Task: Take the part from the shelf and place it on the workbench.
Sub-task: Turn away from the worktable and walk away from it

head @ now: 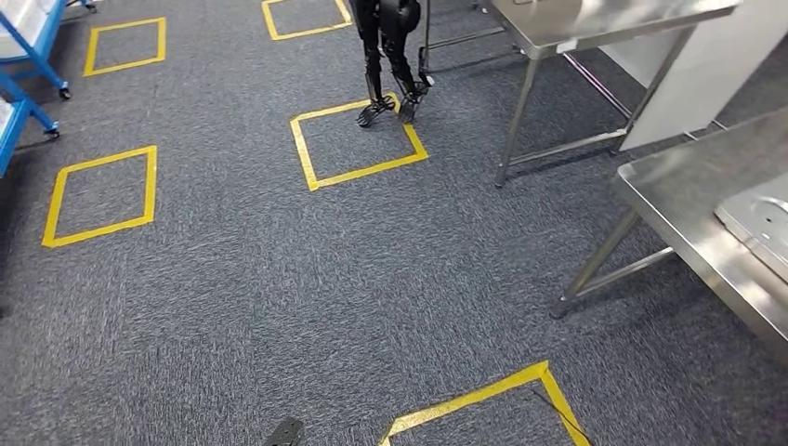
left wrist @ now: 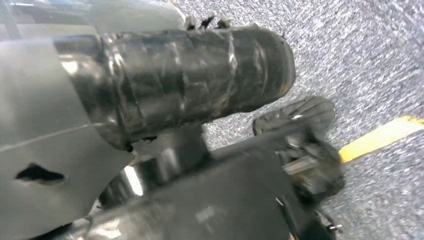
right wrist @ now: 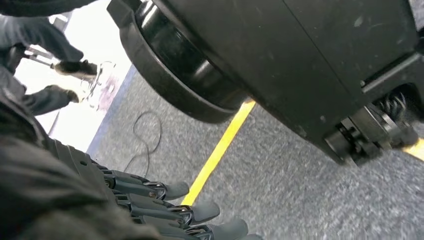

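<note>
In the left wrist view my left hand (left wrist: 60,150) grips a thick black cylindrical part (left wrist: 190,80) wrapped in glossy tape; dark fingertips (left wrist: 205,22) peek over its far side. It hangs above grey carpet. My right hand (right wrist: 165,205) hangs beside my body over the carpet, its fingers stretched out and apart with nothing in them. The steel workbench (head: 683,209) stands at the right of the head view, with a flat metal plate (head: 757,218) lying on it. A blue shelf cart (head: 28,65) is at the far left.
Yellow tape squares (head: 358,144) mark the grey carpet. Another robot's black legs (head: 390,56) stand at one square ahead. A second steel table (head: 595,28) is at the back right. A thin cable (right wrist: 147,135) lies on the floor beside a yellow line (right wrist: 220,150).
</note>
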Motion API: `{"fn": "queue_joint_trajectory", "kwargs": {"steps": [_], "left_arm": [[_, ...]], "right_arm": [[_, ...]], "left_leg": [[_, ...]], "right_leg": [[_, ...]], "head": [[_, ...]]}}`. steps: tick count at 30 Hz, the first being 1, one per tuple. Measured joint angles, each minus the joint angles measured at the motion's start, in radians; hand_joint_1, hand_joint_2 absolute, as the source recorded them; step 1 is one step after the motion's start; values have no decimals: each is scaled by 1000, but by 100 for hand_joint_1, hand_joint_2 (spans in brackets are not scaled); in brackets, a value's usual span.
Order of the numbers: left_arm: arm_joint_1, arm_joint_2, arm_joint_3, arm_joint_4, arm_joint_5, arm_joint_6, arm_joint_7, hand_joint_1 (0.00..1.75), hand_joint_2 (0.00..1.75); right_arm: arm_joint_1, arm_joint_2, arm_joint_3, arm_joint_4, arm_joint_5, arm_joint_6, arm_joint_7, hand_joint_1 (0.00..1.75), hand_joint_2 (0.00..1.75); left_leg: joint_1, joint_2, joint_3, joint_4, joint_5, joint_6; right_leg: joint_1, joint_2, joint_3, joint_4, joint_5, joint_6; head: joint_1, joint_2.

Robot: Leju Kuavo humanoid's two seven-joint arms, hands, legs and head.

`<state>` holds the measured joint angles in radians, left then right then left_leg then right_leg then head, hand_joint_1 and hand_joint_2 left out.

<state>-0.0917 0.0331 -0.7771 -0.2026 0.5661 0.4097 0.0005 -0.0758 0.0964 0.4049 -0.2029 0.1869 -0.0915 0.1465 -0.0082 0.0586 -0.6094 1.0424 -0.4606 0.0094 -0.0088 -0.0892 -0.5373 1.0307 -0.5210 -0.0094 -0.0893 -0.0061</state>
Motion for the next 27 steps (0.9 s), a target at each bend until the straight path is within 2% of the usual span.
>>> {"fn": "queue_joint_trajectory", "kwargs": {"steps": [1,3,4,6,7,8,9,10,11,12,14,15,16,17,20,25,27], "left_arm": [[-2,0,-1,0,0,0,1,0,0],[-2,1,-3,0,0,0,4,0,0],[1,1,-5,0,0,0,6,0,0],[3,1,-7,0,0,1,9,0,0],[2,0,-8,0,0,1,9,0,0],[0,0,-8,0,0,1,9,0,0],[-2,-1,-9,0,0,1,9,0,0],[-2,-1,-11,0,0,1,9,0,0],[-2,-1,-13,0,0,0,9,0,0],[-1,-1,-14,0,0,-4,9,0,0],[0,-2,-17,0,-1,-22,8,0,0],[-1,-2,-18,0,-2,-29,9,0,0],[-1,-2,-20,0,-7,-30,10,0,0],[-1,-2,-23,0,-13,-22,13,0,0],[5,-2,-28,0,-25,10,20,0,0],[6,-2,-29,1,-25,15,20,0,0],[7,-2,-33,1,-22,25,9,0,0]], "right_arm": [[0,0,0,0,0,1,1,0,0],[-1,2,2,0,0,3,2,0,0],[-2,2,3,-1,0,4,2,0,0],[-4,2,4,-1,0,4,2,0,0],[-4,2,5,-1,0,4,2,0,0],[-3,2,5,-1,0,4,2,0,0],[-1,2,5,-1,-1,4,2,0,0],[1,2,6,0,-2,4,3,0,0],[3,2,6,0,-4,4,4,0,0],[3,2,7,1,-6,3,4,0,0],[2,2,7,1,-11,1,2,0,0],[2,2,7,1,-12,1,1,0,0],[1,1,8,1,-13,3,0,0,0],[1,1,8,1,-14,9,2,0,0],[0,1,11,1,-16,25,10,0,0],[0,1,12,1,-16,26,10,0,0],[-1,2,13,1,-21,24,7,0,0]], "left_leg": [[-6,9,7,-16,-1,5],[-7,-8,9,-25,0,12],[-4,-19,13,-33,4,15],[4,-40,24,-49,12,25],[5,-50,25,-52,14,28],[6,-62,25,-52,14,31],[6,-76,24,-51,14,32],[6,-92,24,-49,13,32],[7,-108,24,-46,12,31],[8,-123,24,-41,10,29],[8,-150,19,-27,3,21],[8,-161,14,-20,1,16],[8,-171,9,-15,0,10],[9,-181,4,-13,0,5],[13,-199,-1,-16,5,-6],[13,-202,-4,-15,5,-8],[10,-161,-15,7,-9,-12]], "right_leg": [[1,-10,2,-1,-2,4],[3,-27,9,-7,-4,15],[3,-17,12,-5,-9,20],[0,33,-5,44,-45,28],[-2,62,-29,97,-72,30],[-3,77,-62,162,-101,30],[-4,82,-92,220,-119,32],[-4,85,-112,250,-120,33],[-5,86,-116,246,-101,35],[-7,91,-102,203,-67,36],[-14,127,-53,80,-4,37],[-16,145,-37,40,10,36],[-17,157,-31,22,11,33],[-14,158,-31,21,9,29],[-11,137,-26,19,13,15],[-13,133,-25,17,15,11],[-16,122,-22,13,17,5]], "head": [[1,0],[1,0],[2,0],[6,0],[8,0],[9,0],[9,0],[9,0],[9,0],[9,0],[9,0],[9,0],[8,0],[8,0],[8,0],[8,0],[3,0]]}}
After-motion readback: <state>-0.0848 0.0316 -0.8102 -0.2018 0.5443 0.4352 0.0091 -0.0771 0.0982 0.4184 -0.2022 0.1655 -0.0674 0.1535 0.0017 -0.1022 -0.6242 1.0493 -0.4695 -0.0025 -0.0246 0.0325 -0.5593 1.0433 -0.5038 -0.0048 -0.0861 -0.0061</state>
